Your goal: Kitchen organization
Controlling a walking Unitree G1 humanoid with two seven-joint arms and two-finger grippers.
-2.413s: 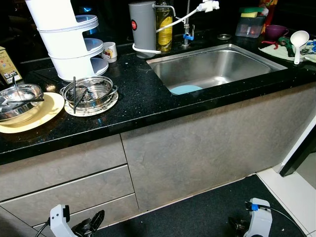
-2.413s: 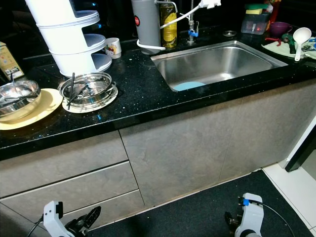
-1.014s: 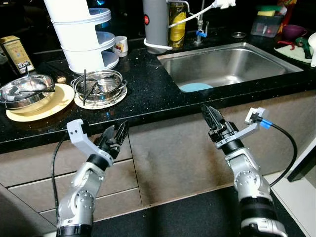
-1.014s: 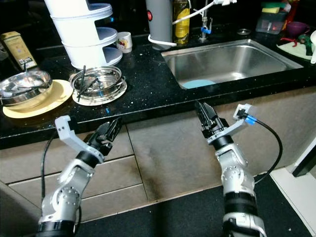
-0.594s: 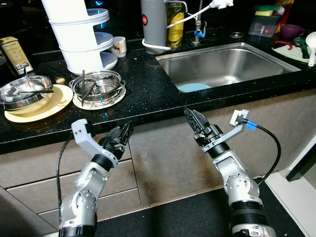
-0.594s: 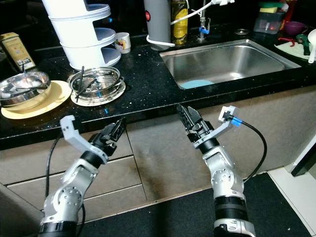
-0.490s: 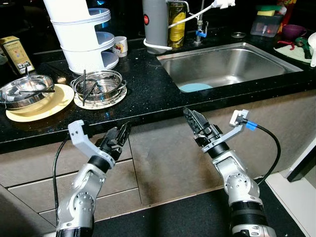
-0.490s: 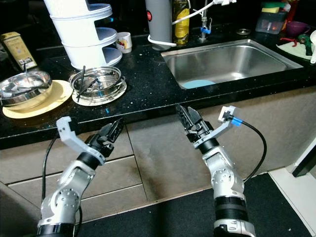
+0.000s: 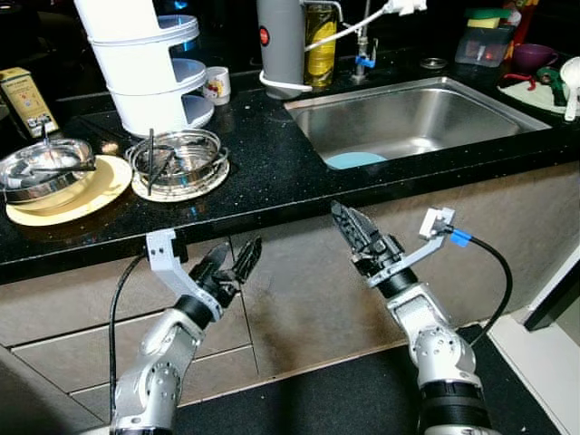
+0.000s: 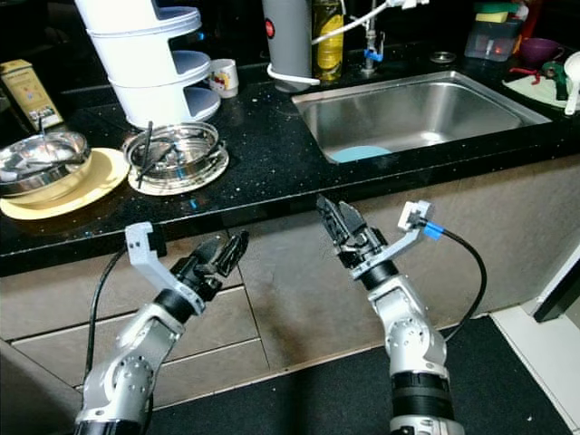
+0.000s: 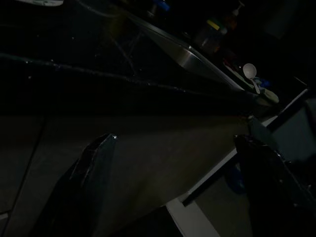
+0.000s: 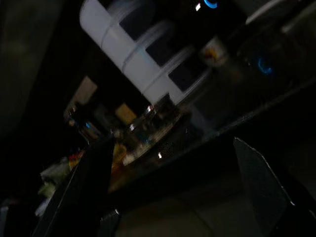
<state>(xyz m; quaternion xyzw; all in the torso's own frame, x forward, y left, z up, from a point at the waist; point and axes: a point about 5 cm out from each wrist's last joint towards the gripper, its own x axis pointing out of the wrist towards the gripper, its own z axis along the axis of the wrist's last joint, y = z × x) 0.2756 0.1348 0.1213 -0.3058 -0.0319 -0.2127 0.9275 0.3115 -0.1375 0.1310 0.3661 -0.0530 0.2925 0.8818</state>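
Black fingers of the left claw stand parted and empty in front of the grey drawer fronts, at about the height of the tabletop edge. The right claw is likewise parted and empty, raised before the cabinet door just in front of the tabletop lip.

Risk: either claw, if moved straight forward, could strike the overhanging edge of the black tabletop. The blue-tipped cable at the right wrist could snag on that edge.

On the tabletop, the steel dish with utensils sits on a pale plate near the front edge, just beside a steel bowl on a yellow plate. A careless reach could push these off or tip the loose utensils.

Behind them stands the white tiered rack, limiting approach from above. The sink holds a light blue item. A grey canister and an oil bottle stand at the back.
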